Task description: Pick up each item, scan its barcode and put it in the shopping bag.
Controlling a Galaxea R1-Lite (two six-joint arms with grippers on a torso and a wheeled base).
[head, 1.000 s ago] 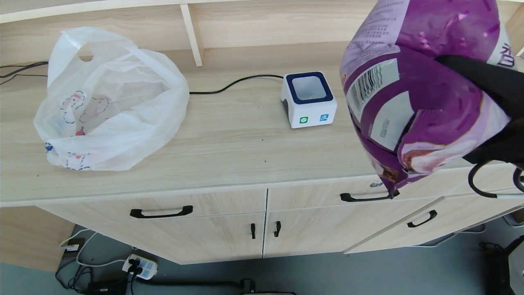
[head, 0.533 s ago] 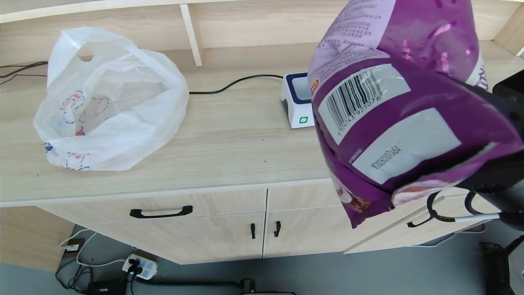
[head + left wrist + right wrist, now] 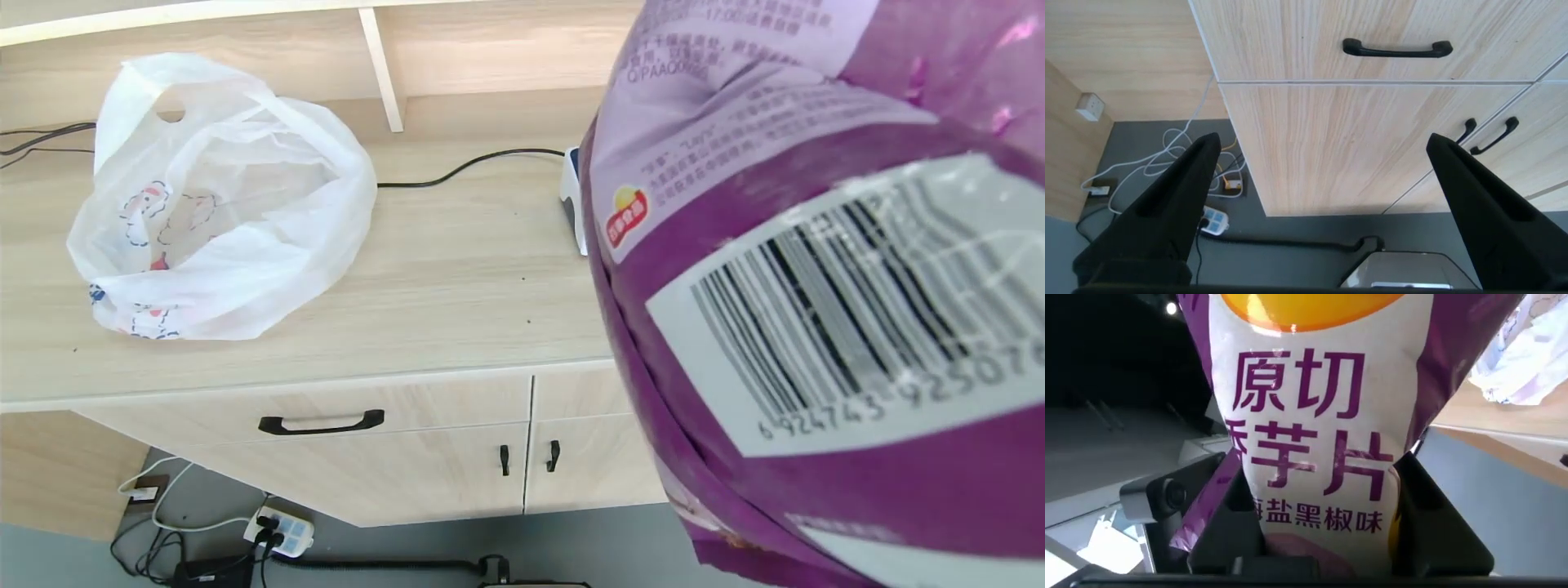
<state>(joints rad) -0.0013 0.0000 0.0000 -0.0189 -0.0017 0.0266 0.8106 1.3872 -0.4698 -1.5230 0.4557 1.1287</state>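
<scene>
**Head view:** One purple crinkly foil snack bag (image 3: 816,327) hangs in the air close to the camera, covering the right side of the scene. Its one white barcode label (image 3: 865,318) faces the camera. Behind the packet's edge, a narrow strip of one white box-shaped scanner (image 3: 574,204) shows on the light wooden counter (image 3: 457,294). A single black cable (image 3: 465,166) runs from it toward the shopping bag. One white thin plastic shopping bag (image 3: 220,204) stands on the counter's left part with its mouth open, well apart from the snack bag. The cabinet front below has one long black drawer handle (image 3: 321,423) and two short black door handles (image 3: 529,457) side by side. One white power strip (image 3: 286,529) lies on the floor.

**Left wrist view:** The left gripper (image 3: 1323,139) has its two black fingers (image 3: 1167,212) spread wide apart with nothing between them. It hangs low in front of the cabinet. One long handle and two short ones show beyond it, above cables on the dark floor.

**Right wrist view:** The right gripper (image 3: 1323,506) is clamped on the lower end of the snack bag, one black finger on each side. The packet's purple and white front rises away from the camera. A piece of the shopping bag shows beyond it on the counter.
</scene>
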